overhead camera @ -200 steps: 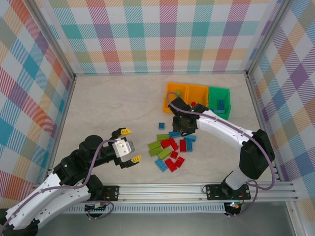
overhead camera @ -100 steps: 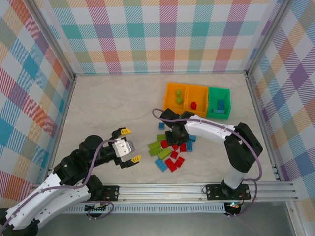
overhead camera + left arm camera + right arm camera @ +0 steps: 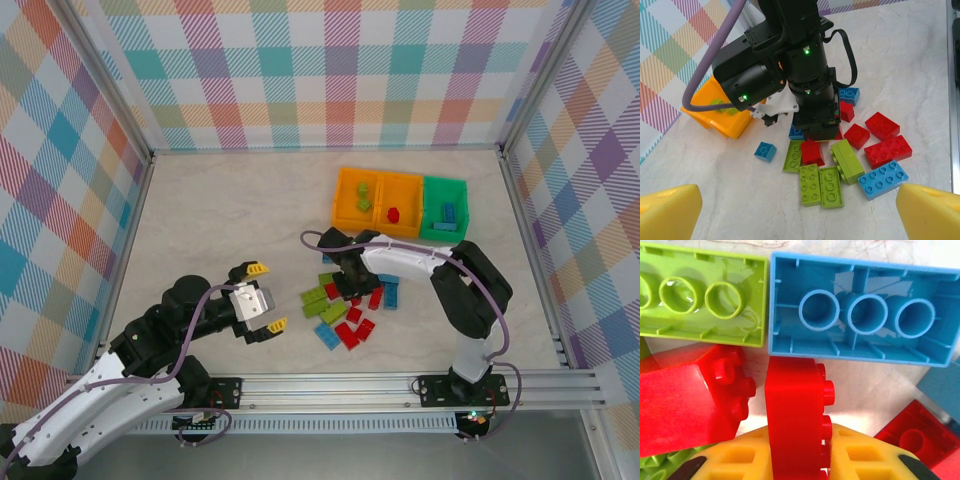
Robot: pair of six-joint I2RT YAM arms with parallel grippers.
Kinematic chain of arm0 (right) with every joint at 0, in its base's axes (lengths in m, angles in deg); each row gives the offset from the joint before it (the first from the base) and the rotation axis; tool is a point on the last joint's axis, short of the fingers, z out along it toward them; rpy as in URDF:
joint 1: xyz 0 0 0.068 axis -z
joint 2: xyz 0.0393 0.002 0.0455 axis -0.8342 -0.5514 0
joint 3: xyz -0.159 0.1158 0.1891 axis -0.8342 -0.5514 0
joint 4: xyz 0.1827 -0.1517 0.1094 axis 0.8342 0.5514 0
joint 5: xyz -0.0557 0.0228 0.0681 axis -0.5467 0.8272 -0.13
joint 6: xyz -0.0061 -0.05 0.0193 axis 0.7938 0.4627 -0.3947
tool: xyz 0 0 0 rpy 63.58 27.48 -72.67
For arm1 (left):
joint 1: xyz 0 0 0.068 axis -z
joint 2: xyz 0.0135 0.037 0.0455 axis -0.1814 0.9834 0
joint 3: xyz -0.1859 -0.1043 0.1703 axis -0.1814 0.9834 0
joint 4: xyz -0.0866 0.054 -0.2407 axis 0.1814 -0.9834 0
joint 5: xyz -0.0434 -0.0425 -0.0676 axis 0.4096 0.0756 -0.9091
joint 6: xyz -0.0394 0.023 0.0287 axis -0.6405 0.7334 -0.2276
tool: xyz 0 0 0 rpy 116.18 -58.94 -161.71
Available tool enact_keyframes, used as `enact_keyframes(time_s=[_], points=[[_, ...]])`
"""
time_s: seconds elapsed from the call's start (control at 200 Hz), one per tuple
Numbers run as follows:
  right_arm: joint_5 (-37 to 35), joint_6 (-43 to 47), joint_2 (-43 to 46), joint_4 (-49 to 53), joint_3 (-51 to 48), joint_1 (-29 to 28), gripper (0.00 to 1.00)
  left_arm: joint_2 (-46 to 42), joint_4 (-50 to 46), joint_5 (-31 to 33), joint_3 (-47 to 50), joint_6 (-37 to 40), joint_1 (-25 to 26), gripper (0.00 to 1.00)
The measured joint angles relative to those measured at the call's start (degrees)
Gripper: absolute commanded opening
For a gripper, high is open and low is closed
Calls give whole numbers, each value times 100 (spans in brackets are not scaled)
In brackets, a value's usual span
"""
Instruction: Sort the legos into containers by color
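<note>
My right gripper [image 3: 348, 283] is down in the pile of legos [image 3: 350, 305] and is shut on a red brick [image 3: 795, 410] that stands on edge between its yellow pads [image 3: 735, 460]. Just ahead of it lie an upturned blue brick [image 3: 862, 315] and an upturned lime brick [image 3: 700, 300]. My left gripper [image 3: 262, 297] hangs open left of the pile with nothing in it. Its wrist view looks across lime bricks [image 3: 821, 185], red bricks [image 3: 882, 142] and a blue brick [image 3: 882, 180]. The containers stand behind: two orange bins [image 3: 340, 195] and a green bin [image 3: 462, 190].
The left orange bin holds lime bricks [image 3: 364, 197], the middle one a red brick [image 3: 394, 213], and the green bin blue bricks [image 3: 449, 214]. A small blue brick [image 3: 765, 151] lies apart, behind the pile. Checked walls enclose the table [image 3: 230, 220]; a metal rail [image 3: 400, 385] runs along the near edge.
My right arm has swung left and toward the near edge, from beside the bins into the brick pile. The left arm has not moved.
</note>
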Motion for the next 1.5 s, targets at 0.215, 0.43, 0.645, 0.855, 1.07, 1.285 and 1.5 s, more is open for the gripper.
enact_keyframes(time_s=[0.215,0.43,0.645,0.855,1.07,1.285,1.5], points=[[-448,-146,612,201,-7,2,18,-103,28,-232,11,20,0,100],[-977,-199,1602,195,420,501,18,-107,293,-570,11,-127,0,100],[-1174,-20,1128,-444,1145,2205,23,507,234,-361,-367,-839,0,100],[-1130,297,-463,-697,2409,2778,45,1222,214,468,-905,-2337,0,100],[-977,483,-603,-610,2662,2885,50,2398,-129,1434,-1488,-4332,0,99],[385,527,1563,-413,1213,2883,64,3912,-439,2074,-1696,-6223,-2,93],[1947,389,4011,483,-289,2098,70,5025,-509,2111,-1696,-7309,-7,87]])
